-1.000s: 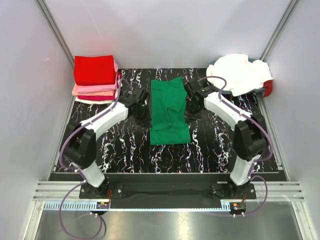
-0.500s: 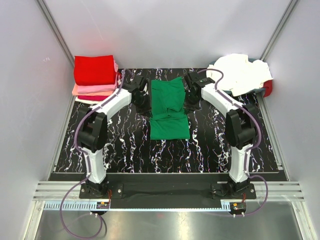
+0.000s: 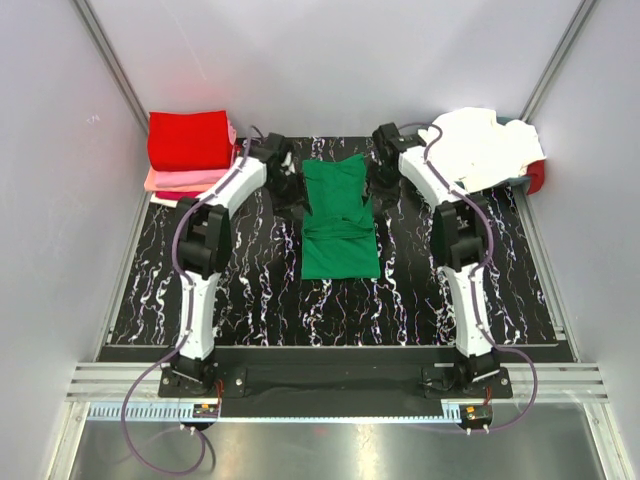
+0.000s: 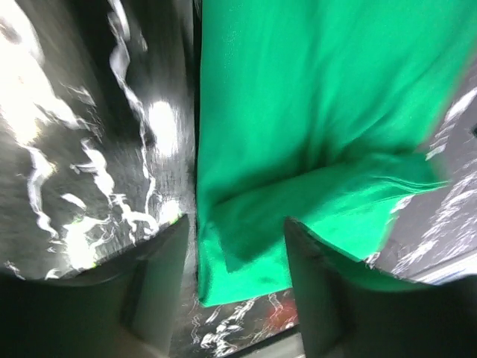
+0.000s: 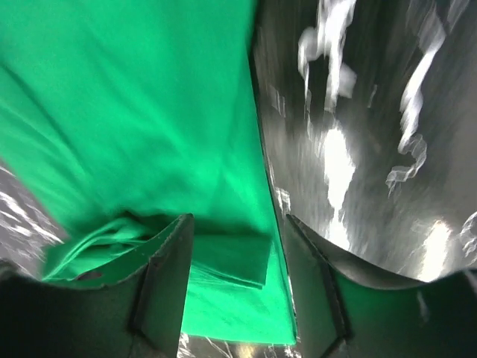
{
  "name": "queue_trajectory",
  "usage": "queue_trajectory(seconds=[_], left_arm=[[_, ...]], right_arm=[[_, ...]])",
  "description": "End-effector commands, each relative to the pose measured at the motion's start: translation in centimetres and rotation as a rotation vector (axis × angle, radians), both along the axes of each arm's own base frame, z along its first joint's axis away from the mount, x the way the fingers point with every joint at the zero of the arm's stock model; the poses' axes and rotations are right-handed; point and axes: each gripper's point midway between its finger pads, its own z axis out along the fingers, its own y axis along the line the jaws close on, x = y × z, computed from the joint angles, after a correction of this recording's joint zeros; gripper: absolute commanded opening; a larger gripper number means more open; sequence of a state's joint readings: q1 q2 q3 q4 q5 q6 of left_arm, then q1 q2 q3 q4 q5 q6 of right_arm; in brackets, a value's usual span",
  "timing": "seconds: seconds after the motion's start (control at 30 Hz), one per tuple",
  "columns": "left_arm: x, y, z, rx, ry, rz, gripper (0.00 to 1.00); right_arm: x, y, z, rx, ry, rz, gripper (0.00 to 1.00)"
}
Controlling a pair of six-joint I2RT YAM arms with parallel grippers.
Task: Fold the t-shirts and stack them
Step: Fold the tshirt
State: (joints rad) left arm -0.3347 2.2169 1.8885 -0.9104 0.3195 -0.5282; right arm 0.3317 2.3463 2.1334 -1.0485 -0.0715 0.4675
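Far-left corner: folded red and pink t-shirts (image 3: pixel 190 150), stacked. Beside them the left gripper (image 4: pixel 235 227), jaws wide apart, nothing clamped, over the left edge of the green t-shirt (image 3: pixel 340 215). Shirt lies mid-mat (image 3: pixel 250 290), partly folded, far part rumpled. At its right edge the right gripper (image 5: pixel 238 220), likewise agape, empty. Far-right corner: loose white t-shirts (image 3: pixel 480 148), heaped.

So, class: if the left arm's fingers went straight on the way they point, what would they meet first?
Most likely the folded edge of the green t-shirt, seen between the open left fingers; the black mat lies just beside it. Depth is unclear.
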Motion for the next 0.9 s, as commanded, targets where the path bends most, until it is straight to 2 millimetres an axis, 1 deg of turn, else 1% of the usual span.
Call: queue_trajectory(seconds=[0.0, 0.03, 0.07, 0.1, 0.13, 0.17, 0.2, 0.23, 0.27, 0.3, 0.33, 0.37, 0.4, 0.43, 0.47, 0.5, 0.53, 0.57, 0.6, 0.63, 0.67, 0.7, 0.73, 0.77, 0.8, 0.83, 0.87], left_arm=[[4.0, 1.1, 6.9, -0.065, -0.114, 0.059, 0.64], [4.6, 1.6, 8.1, -0.069, -0.138, 0.072, 0.66], [5.0, 1.8, 9.4, -0.072, -0.172, 0.075, 0.68], [5.0, 2.4, 9.9, -0.051, -0.193, 0.084, 0.69], [4.6, 2.5, 11.7, -0.050, -0.243, 0.077, 0.69], [3.3, 2.9, 10.1, -0.030, -0.203, 0.075, 0.69], [3.3, 3.0, 10.2, -0.028, -0.240, 0.077, 0.68], [2.2, 2.8, 11.8, -0.038, -0.283, 0.071, 0.67], [0.2, 3.2, 8.9, -0.013, -0.220, 0.065, 0.66], [0.0, 2.9, 8.7, -0.027, -0.251, 0.062, 0.64], [-1.1, 2.3, 9.4, -0.040, -0.276, 0.048, 0.62], [-2.7, 2.3, 7.1, -0.028, -0.231, 0.034, 0.61], [-3.1, 1.3, 7.3, -0.048, -0.263, 0.009, 0.58], [-3.6, 1.0, 6.6, -0.047, -0.254, 0.001, 0.56], [-4.1, 0.6, 5.7, -0.050, -0.241, -0.014, 0.54], [-4.5, -0.5, 5.1, -0.072, -0.228, -0.044, 0.52], [-4.5, -0.9, 4.8, -0.075, -0.223, -0.055, 0.51], [-4.2, -1.4, 4.8, -0.076, -0.225, -0.064, 0.51], [-4.1, -1.9, 4.6, -0.076, -0.218, -0.074, 0.51], [-4.1, -2.4, 3.6, -0.068, -0.198, -0.086, 0.51], [-3.5, -2.8, 3.8, -0.071, -0.206, -0.089, 0.51], [-3.5, -3.0, 2.6, -0.059, -0.179, -0.094, 0.51], [-3.2, -3.1, 2.2, -0.055, -0.172, -0.096, 0.51], [-2.7, -3.3, 2.4, -0.058, -0.180, -0.097, 0.51], [-2.4, -3.3, 2.1, -0.048, -0.176, -0.095, 0.50], [-2.2, -3.3, 1.0, -0.035, -0.157, -0.100, 0.51], [-1.5, -3.6, 1.5, -0.035, -0.173, -0.102, 0.51]], right_arm=[[3.2, -2.1, 6.2, -0.001, -0.109, -0.010, 0.59], [3.1, -2.4, 6.9, 0.002, -0.112, -0.014, 0.59], [3.1, -2.6, 8.9, 0.015, -0.151, -0.018, 0.59], [2.0, -2.6, 8.3, 0.022, -0.120, -0.012, 0.59], [2.2, -2.1, 8.5, 0.052, -0.148, -0.007, 0.59], [1.3, -1.9, 11.1, 0.091, -0.200, 0.000, 0.57], [-1.1, -1.8, 8.2, 0.109, -0.111, 0.007, 0.56], [-0.9, -1.1, 8.4, 0.150, -0.159, 0.017, 0.54], [-1.9, -0.8, 9.7, 0.195, -0.187, 0.014, 0.51], [-4.1, -0.5, 7.1, 0.223, -0.110, 0.021, 0.49], [-4.4, -0.1, 6.9, 0.245, -0.122, 0.024, 0.47], [-5.0, 0.1, 6.7, 0.257, -0.118, 0.030, 0.44], [-6.2, 0.4, 5.4, 0.264, -0.079, 0.040, 0.38], [-6.3, 0.6, 4.9, 0.269, -0.076, 0.048, 0.33], [-6.8, 1.2, 4.2, 0.287, -0.051, 0.066, 0.26], [-7.0, 1.5, 3.7, 0.294, -0.036, 0.076, 0.17], [-7.1, 2.0, 3.4, 0.301, -0.026, 0.090, 0.16], [-7.0, 2.2, 2.7, 0.302, -0.010, 0.093, 0.16], [-6.7, 2.7, 2.8, 0.314, -0.014, 0.100, 0.16], [-6.5, 2.8, 2.5, 0.313, -0.009, 0.101, 0.15], [-6.3, 2.8, 1.7, 0.308, 0.009, 0.098, 0.15], [-5.4, 3.0, 2.1, 0.305, -0.010, 0.102, 0.15], [-5.4, 3.0, 1.8, 0.298, 0.002, 0.103, 0.15], [-5.1, 2.9, 0.6, 0.285, 0.024, 0.107, 0.15], [-4.2, 3.2, 1.0, 0.284, 0.004, 0.111, 0.15], [-4.1, 3.0, 0.7, 0.272, 0.019, 0.111, 0.15], [-3.7, 2.9, -0.6, 0.251, 0.038, 0.115, 0.15]])
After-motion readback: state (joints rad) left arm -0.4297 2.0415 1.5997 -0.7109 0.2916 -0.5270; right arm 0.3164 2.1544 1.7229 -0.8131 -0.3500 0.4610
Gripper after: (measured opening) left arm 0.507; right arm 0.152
